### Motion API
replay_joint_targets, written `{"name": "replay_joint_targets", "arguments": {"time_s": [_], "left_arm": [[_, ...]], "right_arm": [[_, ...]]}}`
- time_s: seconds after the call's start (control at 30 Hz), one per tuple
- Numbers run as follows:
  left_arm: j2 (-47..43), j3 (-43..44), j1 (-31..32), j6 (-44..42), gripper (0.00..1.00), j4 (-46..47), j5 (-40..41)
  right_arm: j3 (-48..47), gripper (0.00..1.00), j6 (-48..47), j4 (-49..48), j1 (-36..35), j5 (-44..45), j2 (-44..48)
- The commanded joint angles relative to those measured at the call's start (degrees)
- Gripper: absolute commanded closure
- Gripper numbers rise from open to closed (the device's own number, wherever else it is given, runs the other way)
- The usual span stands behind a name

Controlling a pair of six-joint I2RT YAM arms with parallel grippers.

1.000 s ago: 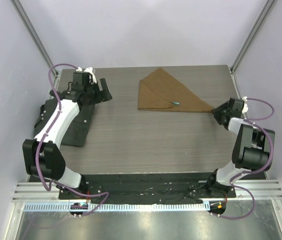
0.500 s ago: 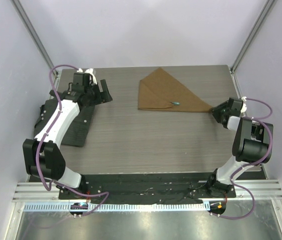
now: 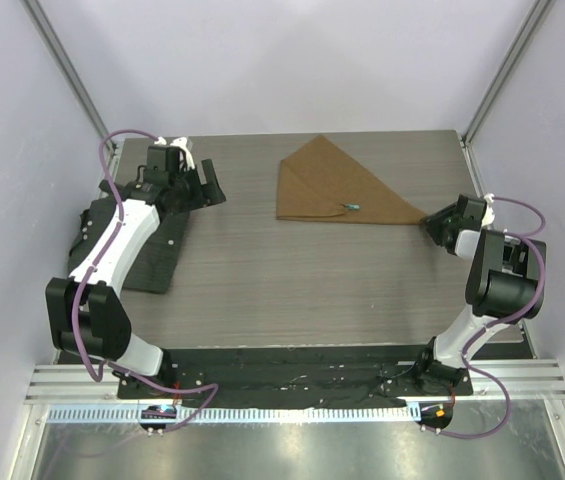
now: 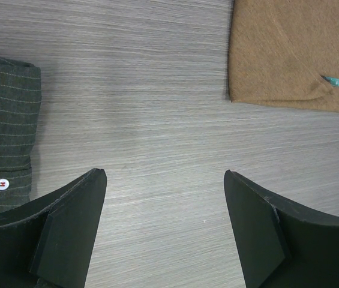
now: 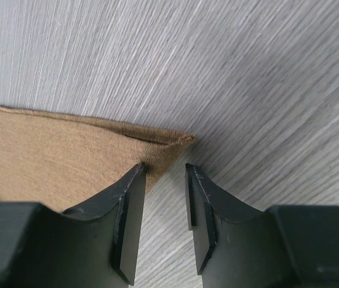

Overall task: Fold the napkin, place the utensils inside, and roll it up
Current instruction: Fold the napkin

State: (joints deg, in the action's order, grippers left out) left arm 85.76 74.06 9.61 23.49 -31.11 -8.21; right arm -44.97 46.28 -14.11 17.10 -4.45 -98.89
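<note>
The right claw (image 5: 164, 171) is low over the surface (image 3: 292, 280), arm bent at the right edge, jaws a narrow gap apart with nothing between them. The napkin (image 5: 67, 150), folded to a triangle, ends its right corner just ahead of that gap. The knife (image 4: 335, 81) shows a teal tip at the napkin's near fold. Well left of the napkin, the left claw (image 4: 164, 180) hovers spread wide beside a dark striped cloth (image 4: 1, 150).

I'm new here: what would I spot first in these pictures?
The tan napkin, folded into a triangle at the far middle, with a teal handle tip peeking from its near edge. The jaws of the right arm stand slightly apart at the napkin's right corner; those of the left arm, far left, gape wide, empty.
</note>
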Motion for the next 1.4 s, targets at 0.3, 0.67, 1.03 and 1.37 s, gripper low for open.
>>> {"name": "replay_joint_targets", "arguments": {"time_s": [0.3, 0.67, 1.03, 1.37], "left_arm": [[-0.6, 0.1, -0.5, -0.6, 0.16, 0.9, -1.2], [-1.2, 0.1, -0.5, -1.0, 0.16, 0.9, -1.2], [-1.6, 0.0, -0.5, -1.2, 0.16, 0.9, -1.2], [-2.2, -0.3, -0.4, -1.5, 0.16, 1.1, -1.3]], "right_arm": [[-3.2, 0.62, -1.4, 1.5, 0.3, 3.0, -2.7], [-3.9, 0.76, -2.2, 2.1, 0.3, 2.5, -4.6], [-4.8, 0.94, -6.7, 0.2, 0.3, -1.5, -4.0], [-6.1, 0.99, -11.2, -3.1, -0.4, -6.0, -1.0]]}}
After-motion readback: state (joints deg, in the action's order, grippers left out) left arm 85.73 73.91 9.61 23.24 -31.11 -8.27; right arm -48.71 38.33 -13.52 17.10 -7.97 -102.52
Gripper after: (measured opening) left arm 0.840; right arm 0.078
